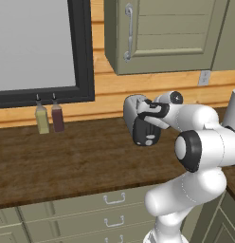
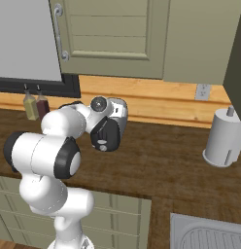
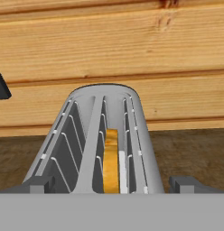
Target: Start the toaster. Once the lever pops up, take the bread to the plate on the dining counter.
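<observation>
Gripper (image 3: 112, 185) jaws wide apart over rounded silver toaster (image 3: 102, 135), tan bread (image 3: 111, 160) edge-on in right slot, toaster mid wood-grain worktop (image 1: 67, 161), near plank wall (image 3: 112, 54), bare worktop either side.

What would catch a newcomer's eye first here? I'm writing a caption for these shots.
The white arm bends over the silver toaster standing on the wood worktop by the plank wall. In the hand view, the bread sits upright in a toaster slot, between the open gripper tips. Two bottles stand under the window.

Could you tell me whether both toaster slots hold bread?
No, the hand view shows bread in only one slot of the toaster; the other is empty.
</observation>
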Controlling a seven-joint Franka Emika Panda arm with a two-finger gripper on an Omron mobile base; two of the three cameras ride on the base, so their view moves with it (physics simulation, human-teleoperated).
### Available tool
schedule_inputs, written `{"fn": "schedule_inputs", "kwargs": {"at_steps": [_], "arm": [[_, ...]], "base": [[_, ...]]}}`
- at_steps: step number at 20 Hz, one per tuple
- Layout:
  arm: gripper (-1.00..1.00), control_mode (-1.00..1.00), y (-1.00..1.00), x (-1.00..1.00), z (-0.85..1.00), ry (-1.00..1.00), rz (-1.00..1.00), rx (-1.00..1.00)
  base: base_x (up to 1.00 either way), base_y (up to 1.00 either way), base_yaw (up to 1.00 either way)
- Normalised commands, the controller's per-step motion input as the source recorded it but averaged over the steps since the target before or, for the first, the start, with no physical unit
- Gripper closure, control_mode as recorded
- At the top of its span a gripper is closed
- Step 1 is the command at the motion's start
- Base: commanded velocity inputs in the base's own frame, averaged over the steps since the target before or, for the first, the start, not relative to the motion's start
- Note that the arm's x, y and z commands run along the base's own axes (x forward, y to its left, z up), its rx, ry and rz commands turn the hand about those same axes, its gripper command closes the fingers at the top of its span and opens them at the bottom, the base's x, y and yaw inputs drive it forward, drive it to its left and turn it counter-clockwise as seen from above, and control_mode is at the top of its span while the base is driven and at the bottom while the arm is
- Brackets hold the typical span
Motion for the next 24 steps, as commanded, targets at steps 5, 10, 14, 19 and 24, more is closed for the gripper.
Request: {"fn": "schedule_inputs", "kwargs": {"at_steps": [5,10,14,19,24], "arm": [[-1.00,-1.00,0.00,0.00,0.00,0.00,0.00,0.00],[-1.00,-1.00,0.00,0.00,0.00,0.00,0.00,0.00],[-1.00,-1.00,0.00,0.00,0.00,0.00,0.00,0.00],[-1.00,-1.00,0.00,0.00,0.00,0.00,0.00,0.00],[-1.00,-1.00,0.00,0.00,0.00,0.00,0.00,0.00]], "base": [[0.00,0.00,0.00],[0.00,0.00,0.00],[0.00,0.00,0.00],[0.00,0.00,0.00],[0.00,0.00,0.00]]}}
